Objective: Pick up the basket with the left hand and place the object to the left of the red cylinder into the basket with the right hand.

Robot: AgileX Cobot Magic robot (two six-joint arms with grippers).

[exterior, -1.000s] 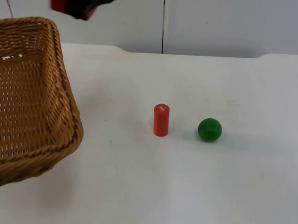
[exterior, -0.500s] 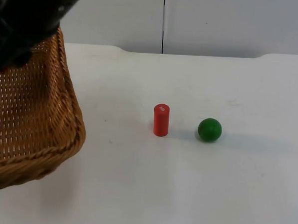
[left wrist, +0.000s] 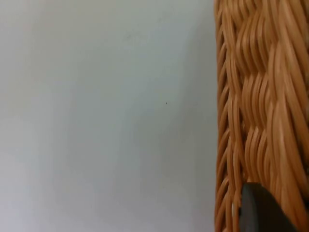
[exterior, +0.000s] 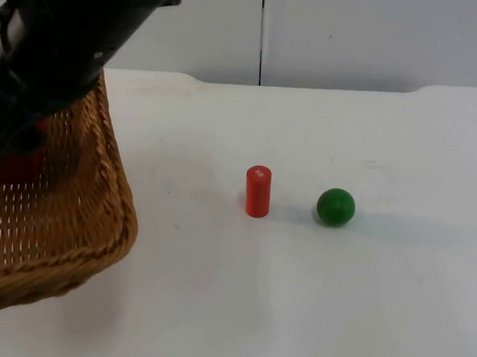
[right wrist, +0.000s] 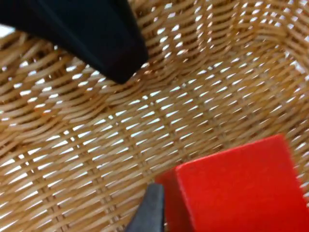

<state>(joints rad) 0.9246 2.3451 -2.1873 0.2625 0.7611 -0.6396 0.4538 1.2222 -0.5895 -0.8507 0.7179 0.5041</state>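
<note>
The wicker basket (exterior: pixel 108 220) hangs at the table's left side. In the left wrist view its woven rim (left wrist: pixel 256 96) lies right against my left gripper's black fingertip (left wrist: pixel 260 212), which is shut on it. My right arm (exterior: pixel 70 42) reaches across into the basket. My right gripper (right wrist: pixel 135 140) is open above the basket floor (right wrist: pixel 87 159), and a red block (right wrist: pixel 236 188) lies beside one fingertip, not between the two. The same red block (exterior: pixel 11 169) peeks out under the arm. The red cylinder (exterior: pixel 258 191) stands upright mid-table.
A green ball (exterior: pixel 335 207) rests just right of the red cylinder. The white table (exterior: pixel 296 309) ends at the grey partition wall (exterior: pixel 350 32).
My right arm has swung down from above the basket's far rim into the basket, carrying the red block with it. The basket has shifted slightly; cylinder and ball have not moved.
</note>
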